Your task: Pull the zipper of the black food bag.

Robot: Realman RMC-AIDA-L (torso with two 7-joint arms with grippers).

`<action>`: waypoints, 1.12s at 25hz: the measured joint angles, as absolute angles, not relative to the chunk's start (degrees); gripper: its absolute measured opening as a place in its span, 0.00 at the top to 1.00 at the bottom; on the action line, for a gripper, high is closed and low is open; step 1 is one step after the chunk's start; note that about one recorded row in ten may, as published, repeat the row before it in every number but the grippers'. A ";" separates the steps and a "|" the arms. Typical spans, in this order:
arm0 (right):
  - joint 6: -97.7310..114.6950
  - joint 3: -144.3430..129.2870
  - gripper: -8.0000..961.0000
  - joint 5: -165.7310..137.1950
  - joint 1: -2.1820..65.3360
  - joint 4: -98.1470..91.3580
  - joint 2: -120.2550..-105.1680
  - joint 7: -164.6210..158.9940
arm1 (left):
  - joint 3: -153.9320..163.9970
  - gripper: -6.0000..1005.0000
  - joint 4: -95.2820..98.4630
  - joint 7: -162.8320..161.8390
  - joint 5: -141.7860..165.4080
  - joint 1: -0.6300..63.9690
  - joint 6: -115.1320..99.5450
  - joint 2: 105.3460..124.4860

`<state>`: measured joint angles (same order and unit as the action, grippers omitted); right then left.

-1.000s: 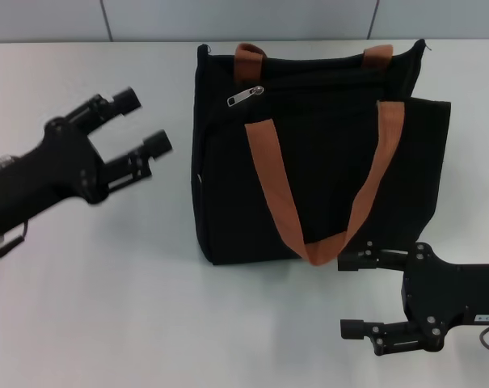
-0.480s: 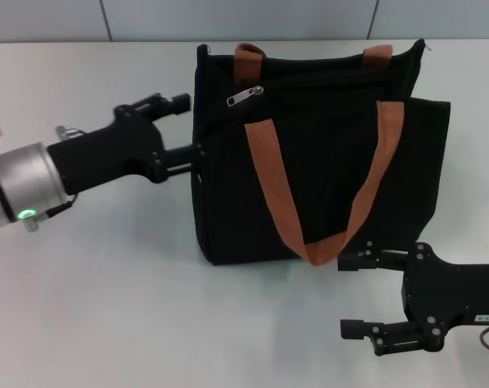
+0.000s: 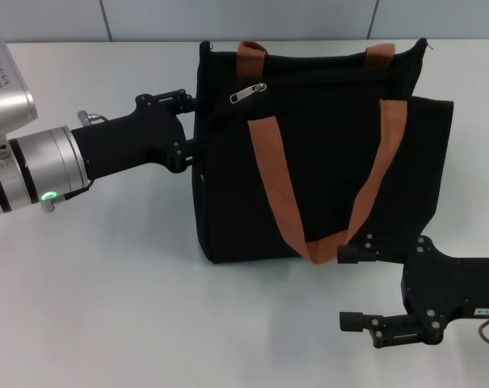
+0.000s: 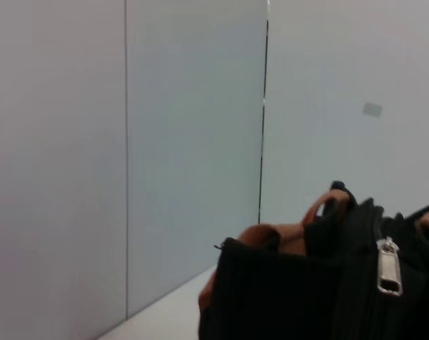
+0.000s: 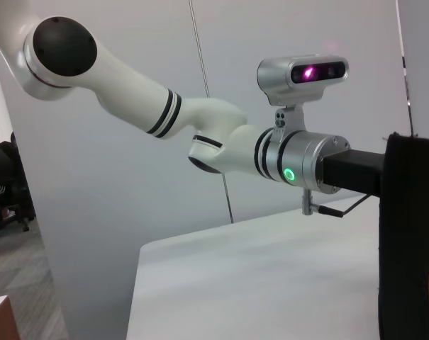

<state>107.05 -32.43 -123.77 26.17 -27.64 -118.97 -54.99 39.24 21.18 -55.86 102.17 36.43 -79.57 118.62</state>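
The black food bag point(image 3: 325, 162) stands upright on the white table, with its orange-brown strap handles point(image 3: 268, 178) spread over its face. The silver zipper pull point(image 3: 248, 93) sits near the bag's upper left corner, on the track along the rim. My left gripper point(image 3: 191, 123) is open, with its fingertips against the bag's left edge, just left of and below the pull. The left wrist view shows the bag point(image 4: 292, 297) and the pull point(image 4: 388, 267) close by. My right gripper point(image 3: 347, 288) is open and empty at the bag's lower right corner.
The white table point(image 3: 107, 307) runs to a grey wall point(image 3: 228, 20) behind the bag. The right wrist view shows the bag's edge point(image 5: 405, 234) and my left arm point(image 5: 299, 159) reaching toward it over the table.
My left arm has swung right from open table to the bag's left edge, and its fingertips now meet the bag. The right gripper has barely moved.
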 joint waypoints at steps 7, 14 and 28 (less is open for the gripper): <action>107.05 -32.38 0.16 -123.48 26.41 -27.65 -118.91 -54.87 | 39.02 0.44 20.99 -55.74 100.12 36.39 -80.94 118.74; 107.57 -32.29 0.16 -121.84 26.56 -27.71 -118.80 -55.02 | 38.97 0.79 20.94 -54.85 99.55 36.08 -81.88 118.74; 111.18 -32.25 0.16 -106.21 32.98 -28.16 -115.87 -83.41 | 39.41 0.97 21.55 -54.84 98.37 36.92 -88.76 118.74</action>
<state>111.18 -32.25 -106.21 32.98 -28.16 -115.87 -83.41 39.41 21.55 -54.84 98.37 36.92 -88.76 118.74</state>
